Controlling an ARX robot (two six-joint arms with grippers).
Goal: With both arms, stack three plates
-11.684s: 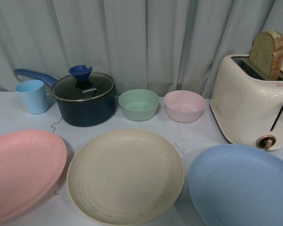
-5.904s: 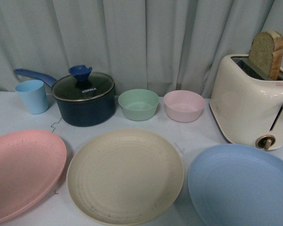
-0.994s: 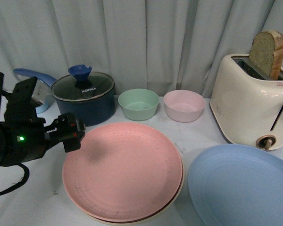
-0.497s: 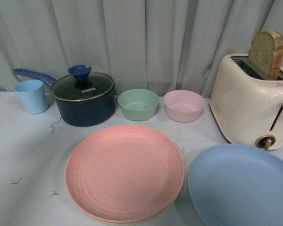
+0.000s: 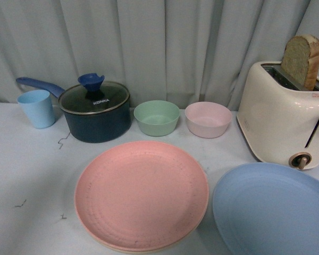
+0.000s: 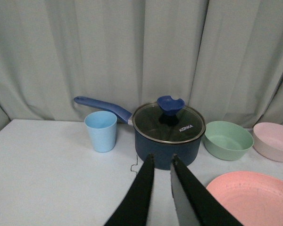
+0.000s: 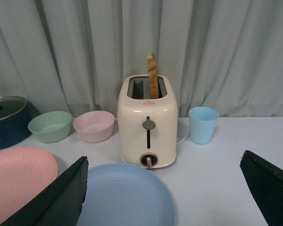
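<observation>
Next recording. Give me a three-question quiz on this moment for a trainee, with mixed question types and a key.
1. True or false: the light blue plate already lies on top of the pink plate.
2. What stands in the slot of the toaster? A) a slice of bread B) a spoon C) nothing
3. Short answer: whose jaws stand wider apart, the left gripper or the right gripper?

Key: 1 false, it lies beside the pink plate; 2 A; 3 right, with its jaws spread wide while the left's leave only a narrow gap.
</observation>
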